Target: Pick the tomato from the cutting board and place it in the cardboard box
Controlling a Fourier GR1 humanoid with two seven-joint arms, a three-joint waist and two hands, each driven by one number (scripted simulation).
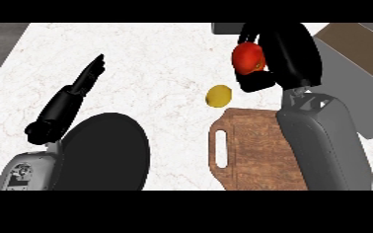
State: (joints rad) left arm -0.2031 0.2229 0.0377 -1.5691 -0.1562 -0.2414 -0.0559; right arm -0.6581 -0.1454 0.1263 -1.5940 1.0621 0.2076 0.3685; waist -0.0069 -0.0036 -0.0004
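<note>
White marble table [146,54] under us, and our right hand [280,54] is curled round the tomato [247,58], carrying it clear of the cutting board [255,150] toward the cardboard box [350,39]. Left hand [87,79] rests with straight fingers; a lemon [218,96] sits beside the board.

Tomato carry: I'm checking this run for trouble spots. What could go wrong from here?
1. The tomato is only partly wrapped by the right hand and is above bare counter, so it could slip before reaching the box.
2. The lemon lies just below and might get knocked.
</note>
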